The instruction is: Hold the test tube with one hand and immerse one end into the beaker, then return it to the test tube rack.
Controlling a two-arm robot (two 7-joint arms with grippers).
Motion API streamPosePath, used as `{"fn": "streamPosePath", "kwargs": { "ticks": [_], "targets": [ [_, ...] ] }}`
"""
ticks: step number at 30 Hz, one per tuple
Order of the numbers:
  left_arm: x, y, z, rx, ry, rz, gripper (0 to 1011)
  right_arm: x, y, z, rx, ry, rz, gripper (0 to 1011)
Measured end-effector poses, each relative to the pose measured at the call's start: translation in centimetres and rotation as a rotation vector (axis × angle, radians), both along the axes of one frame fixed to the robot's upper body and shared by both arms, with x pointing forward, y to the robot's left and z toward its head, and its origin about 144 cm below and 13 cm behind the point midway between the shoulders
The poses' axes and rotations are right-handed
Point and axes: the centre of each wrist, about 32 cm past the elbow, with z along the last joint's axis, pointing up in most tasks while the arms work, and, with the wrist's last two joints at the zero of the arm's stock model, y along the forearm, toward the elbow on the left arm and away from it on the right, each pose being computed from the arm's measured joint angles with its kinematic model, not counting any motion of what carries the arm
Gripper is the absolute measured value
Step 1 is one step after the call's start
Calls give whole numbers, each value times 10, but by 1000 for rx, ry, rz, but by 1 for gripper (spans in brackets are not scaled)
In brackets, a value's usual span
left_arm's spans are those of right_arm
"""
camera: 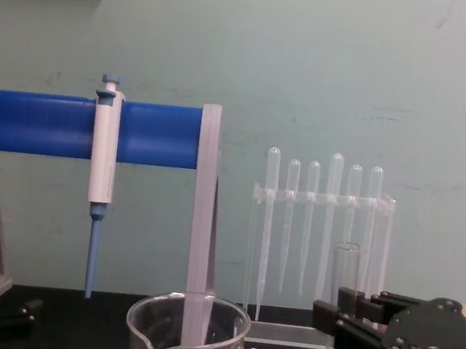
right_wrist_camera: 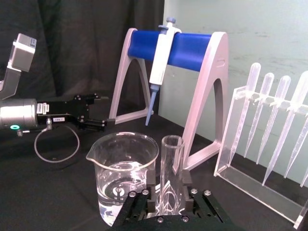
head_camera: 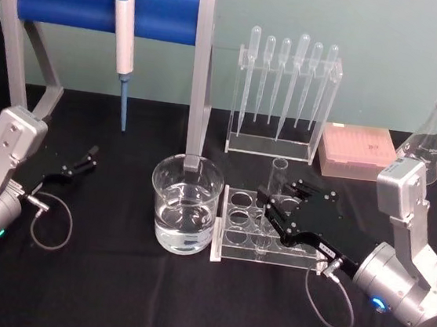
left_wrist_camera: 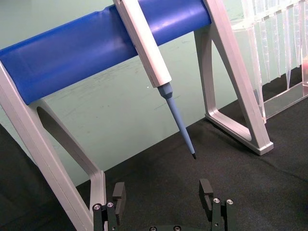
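The test tube (head_camera: 274, 187) stands upright in a clear rack (head_camera: 229, 240) near the middle of the black table (head_camera: 148, 297), in a hole on the rack's front row. The right gripper (head_camera: 275, 204) reaches in from the table's right side, and its jaws sit close on either side of the tube's upper half; in the right wrist view the two black fingers (right_wrist_camera: 150, 184) flank the test tube (right_wrist_camera: 171, 166) at narrow spacing and appear to touch the glass. The tube's rim stands above the gripper in the chest view. The beaker (head_camera: 185, 201) stands just beside the rack's left end, holding clear liquid to roughly a third of its height, its spout toward the table's front edge. The left gripper (head_camera: 83, 160) rests near the table's left edge, well apart from the beaker, jaws spread wide and empty in the left wrist view. Toward the back edge a white-and-blue pipettor (head_camera: 123, 38) hangs on a blue-barred stand (head_camera: 63, 0); plastic pipettes (head_camera: 287, 77) hang in a clear holder to its right.
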Motion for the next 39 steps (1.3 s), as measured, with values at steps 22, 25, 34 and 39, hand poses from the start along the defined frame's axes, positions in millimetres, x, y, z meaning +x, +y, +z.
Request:
{"fn": "streamPosePath", "kwargs": {
  "ticks": [22, 25, 34, 39],
  "targets": [
    [0, 0, 0, 0, 0, 0, 1000, -61, -38, 7, 39, 17, -146, 943],
    [0, 0, 0, 0, 0, 0, 1000, -61, -55, 4, 86, 1, -234, 1002],
    [0, 0, 0, 0, 0, 0, 1000, -36, -70, -13, 21, -26, -411, 1002],
    [0, 0, 0, 0, 0, 0, 1000, -20, -65, -26, -55, -37, -468, 1002]
  ]
}}
